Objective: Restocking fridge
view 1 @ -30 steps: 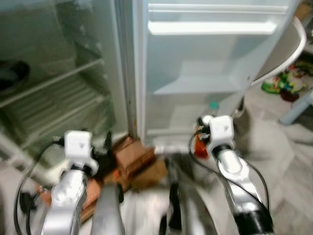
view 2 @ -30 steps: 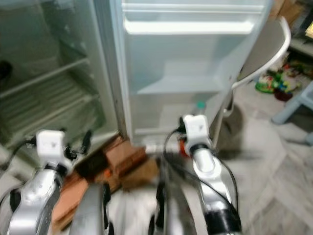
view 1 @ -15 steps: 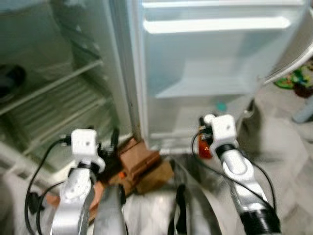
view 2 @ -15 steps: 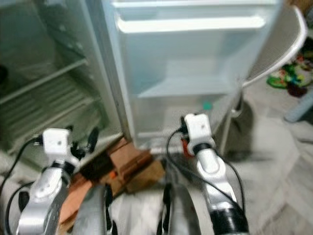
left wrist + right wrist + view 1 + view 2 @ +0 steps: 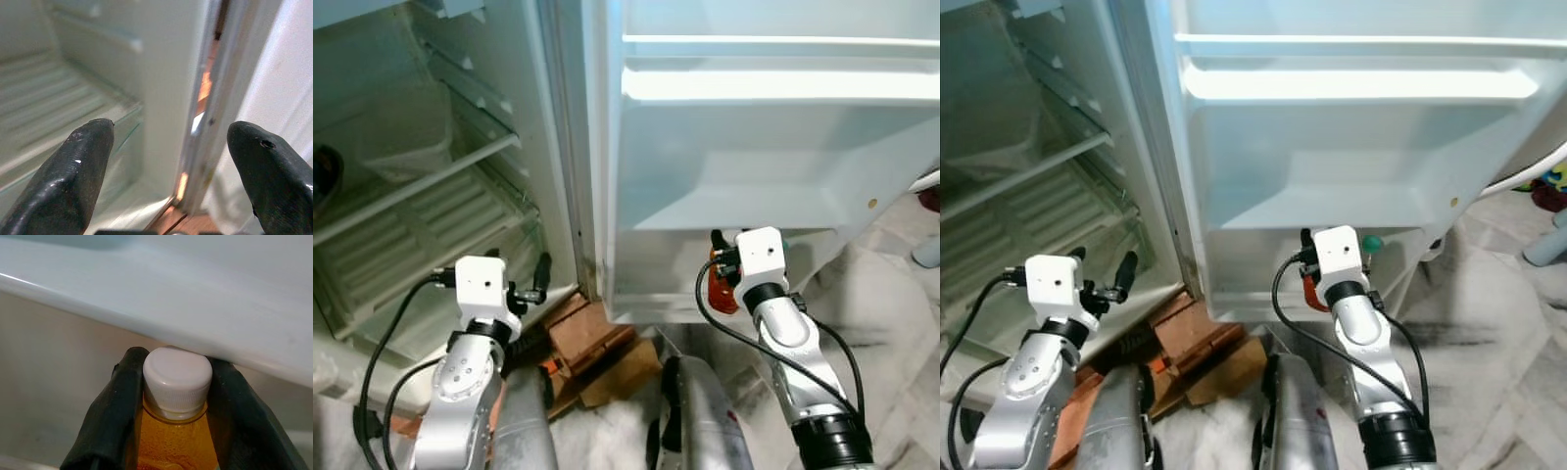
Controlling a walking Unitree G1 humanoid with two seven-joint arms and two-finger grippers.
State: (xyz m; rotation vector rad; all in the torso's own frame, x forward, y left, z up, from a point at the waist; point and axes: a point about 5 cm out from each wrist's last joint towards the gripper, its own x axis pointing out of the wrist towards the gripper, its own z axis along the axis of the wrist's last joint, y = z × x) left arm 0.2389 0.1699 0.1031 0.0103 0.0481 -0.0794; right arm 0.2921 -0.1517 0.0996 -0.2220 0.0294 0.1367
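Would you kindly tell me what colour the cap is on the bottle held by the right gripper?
White, on an amber-orange bottle; the cap shows best in the right wrist view.

Silver arms, white wrist blocks, black cables.

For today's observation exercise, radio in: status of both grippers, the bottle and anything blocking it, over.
Right gripper shut on orange bottle, low at fridge door. Left gripper open, idle by fridge shelves. Door shelf lip sits right above the white cap.
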